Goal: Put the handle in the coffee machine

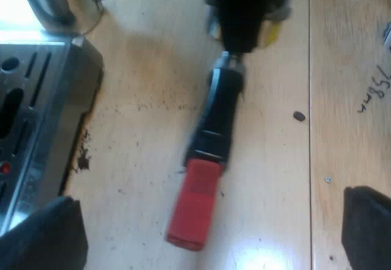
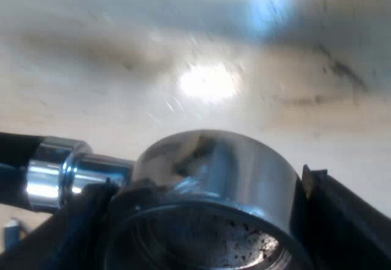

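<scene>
Right hand [image 2: 201,230] is pinching the metal holder [image 2: 211,166] by its round basket over the table [image 1: 140,160], its red-tipped handle [image 1: 204,178] sticking out near the espresso machine [image 1: 43,99], left hand [image 1: 204,230] spread wide by the red end, and that smooth steel could be twisting or slipping in the grip, missing the lock-in.

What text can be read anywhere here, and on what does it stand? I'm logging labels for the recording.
On the wooden table: handwritten dark marks, turned sideways, too unclear to read for certain.
On the espresso machine: no readable label.
On the metal holder and its handle: no text.
</scene>
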